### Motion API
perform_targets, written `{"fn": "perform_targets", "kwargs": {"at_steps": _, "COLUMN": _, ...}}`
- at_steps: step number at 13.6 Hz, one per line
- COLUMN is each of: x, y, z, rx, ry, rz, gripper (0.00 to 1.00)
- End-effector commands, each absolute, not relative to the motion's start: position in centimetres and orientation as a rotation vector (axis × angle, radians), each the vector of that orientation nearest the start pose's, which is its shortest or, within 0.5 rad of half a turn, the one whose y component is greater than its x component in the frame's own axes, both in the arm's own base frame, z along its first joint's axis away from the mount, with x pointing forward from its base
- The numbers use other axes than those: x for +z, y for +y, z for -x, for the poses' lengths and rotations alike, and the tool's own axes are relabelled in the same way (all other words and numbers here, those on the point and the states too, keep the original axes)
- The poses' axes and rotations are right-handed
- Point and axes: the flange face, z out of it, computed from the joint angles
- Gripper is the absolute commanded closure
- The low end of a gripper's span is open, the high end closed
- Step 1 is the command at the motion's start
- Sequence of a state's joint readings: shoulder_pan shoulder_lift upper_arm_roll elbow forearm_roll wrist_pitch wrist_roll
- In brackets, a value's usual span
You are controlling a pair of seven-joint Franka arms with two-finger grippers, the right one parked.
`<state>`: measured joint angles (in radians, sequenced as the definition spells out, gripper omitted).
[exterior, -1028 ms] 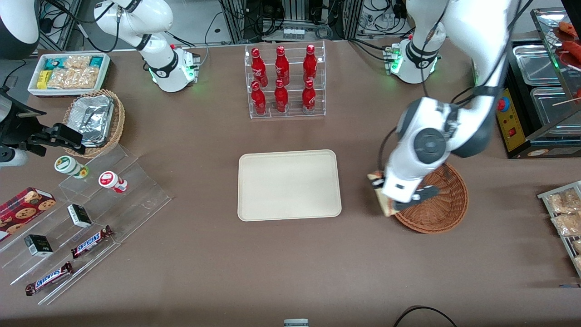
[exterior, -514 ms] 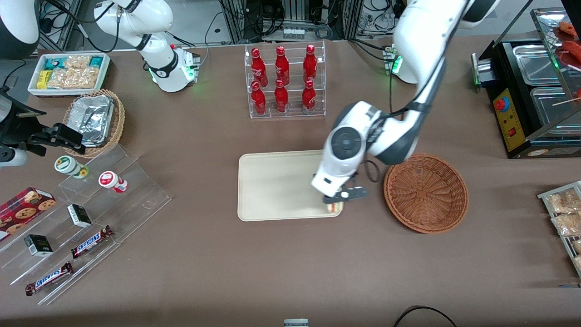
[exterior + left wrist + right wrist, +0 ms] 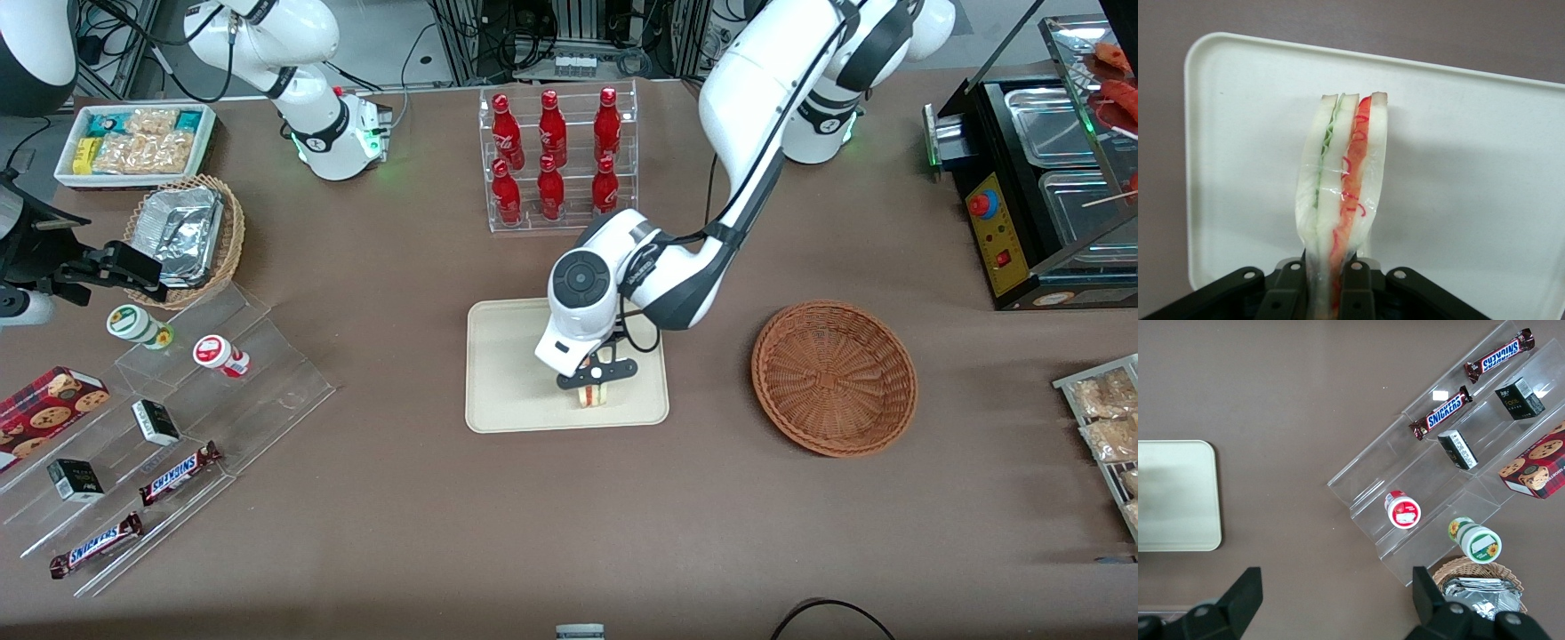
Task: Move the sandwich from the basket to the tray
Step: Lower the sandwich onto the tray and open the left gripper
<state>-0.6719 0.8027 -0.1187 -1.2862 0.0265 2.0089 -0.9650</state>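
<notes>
One sandwich (image 3: 593, 395), one tray (image 3: 507, 373), one basket (image 3: 834, 377). The claw (image 3: 594, 380) is over the tray, in the part nearest the front camera, clamped on the sandwich. The basket sits on the counter (image 3: 569, 516) beside the tray, toward the working arm's end, nothing in it.

Six red bottles (image 3: 551, 156) stand in a clear rack, three per row, farther from the front camera than the tray. Two Snickers bars (image 3: 178, 471) and two small dark boxes lie on the clear stepped stand toward the parked arm's end.

Left wrist view shows what the front view can't: the sandwich (image 3: 1341, 193) is on edge, bread slices vertical, green filling in one gap, red in the other, with a clear wrap around it. Both fingers (image 3: 1288, 293) pinch its lower end, and the tray (image 3: 1485, 200) is underneath. The front view shows only a sliver of the sandwich under the wrist.

Can't tell whether the sandwich touches the tray. The right wrist view catches just one end of the tray (image 3: 1178, 495); claw and sandwich are out of it.
</notes>
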Motion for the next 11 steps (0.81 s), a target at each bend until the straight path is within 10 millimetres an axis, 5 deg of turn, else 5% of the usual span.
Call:
{"fn": "perform_targets", "kwargs": {"at_steps": 1, "x": 26.0, "y": -53.1, "z": -53.8, "rx": 0.136, "ry": -0.359, "rz": 3.113, "gripper": 1.0}}
{"fn": "perform_targets", "kwargs": {"at_steps": 7, "x": 24.1, "y": -54.3, "z": -52.7, "rx": 0.189, "ry": -0.458, "rz": 3.122, "gripper": 1.0}}
{"fn": "perform_targets", "kwargs": {"at_steps": 8, "x": 23.8, "y": -54.3, "z": -52.7, "rx": 0.194, "ry": -0.454, "rz": 3.121, "gripper": 0.69}}
{"fn": "perform_targets", "kwargs": {"at_steps": 9, "x": 23.7, "y": -54.3, "z": -52.6, "rx": 0.193, "ry": -0.443, "rz": 3.121, "gripper": 0.01}}
{"fn": "perform_targets", "kwargs": {"at_steps": 11, "x": 24.8, "y": -54.3, "z": -52.8, "rx": 0.181, "ry": -0.477, "rz": 3.126, "gripper": 0.0}}
